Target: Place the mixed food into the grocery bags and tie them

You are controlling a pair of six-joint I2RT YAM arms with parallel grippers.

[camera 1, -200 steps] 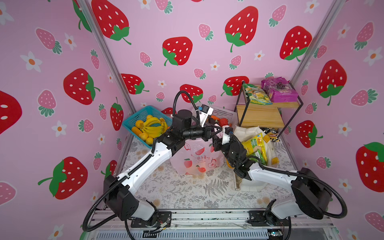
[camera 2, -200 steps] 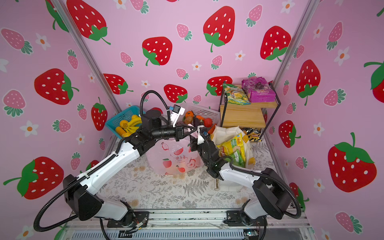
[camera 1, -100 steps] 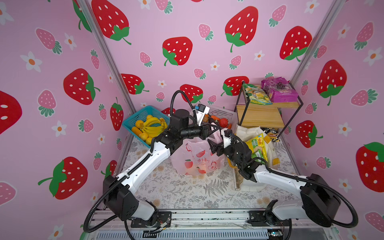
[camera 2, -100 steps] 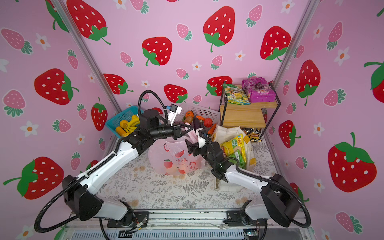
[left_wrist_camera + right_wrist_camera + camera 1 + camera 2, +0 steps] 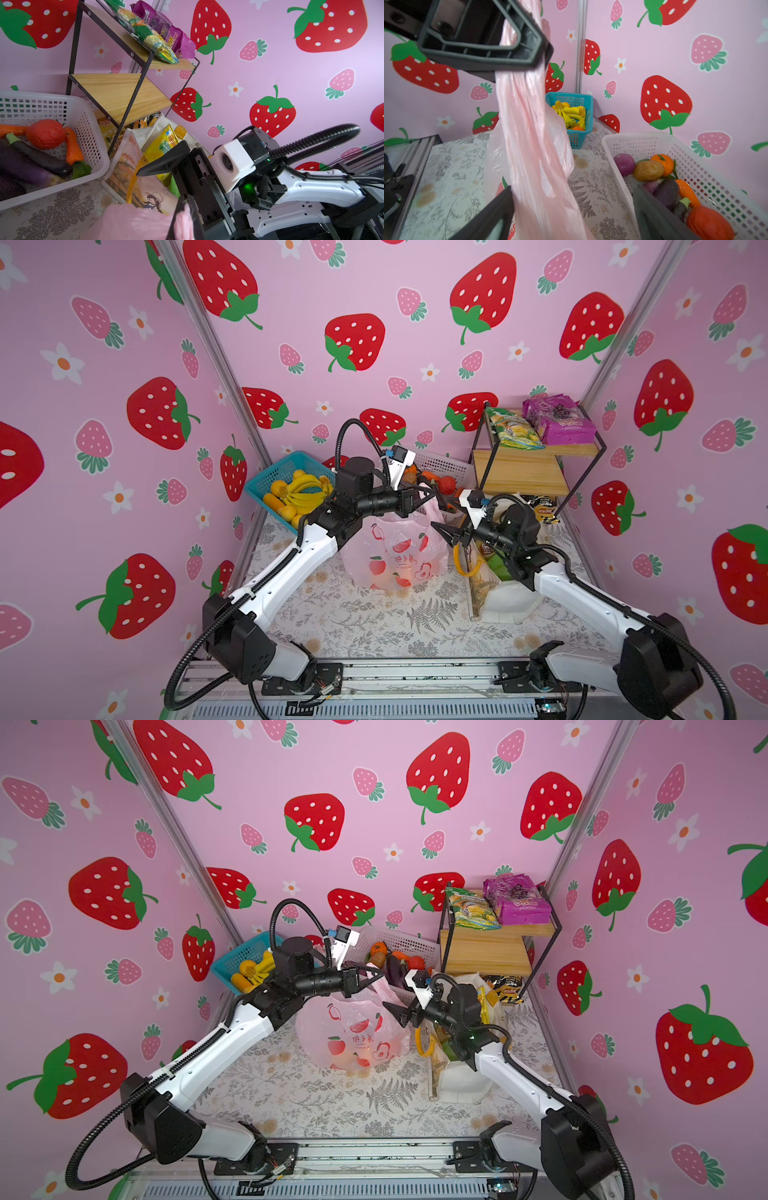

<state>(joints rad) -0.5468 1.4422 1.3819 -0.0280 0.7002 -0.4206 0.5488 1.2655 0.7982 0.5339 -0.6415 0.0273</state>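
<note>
pink bag (image 5: 395,556) stands on the desk (image 5: 374,626), mid-scene, bulging with toy fruit seen only dimly through the film. white tote (image 5: 503,601) is just beside it on the right, with the yellow packet (image 5: 164,143) and green packet (image 5: 498,570) inside.

left fingers (image 5: 417,497) are pressed together on the twisted handle (image 5: 529,135), holding it up above the bag mouth. the plastic is drawn into a taut rope.

right fingers (image 5: 446,530) are spread wide and carry nothing. they sit level with the bag's upper right side. in the right wrist view the handle rope runs down between the two fingers, touching neither as far as i can tell.

step in hand, as i judge it: tying the pink bag, with the right side about to take its own hold.

how to do it well:
- close on the rope below the left pinch, not on the loose bag wall, since thin film would tear or slip.
- keep the left pull steady so the rope stays gathered.
- catch the whole bundle. a stray fold left out would loosen the knot.
- keep clear of the tote's yellow handle (image 5: 461,566), which is close under the right wrist.
- the second handle is not clearly visible; find it before looping.
</note>
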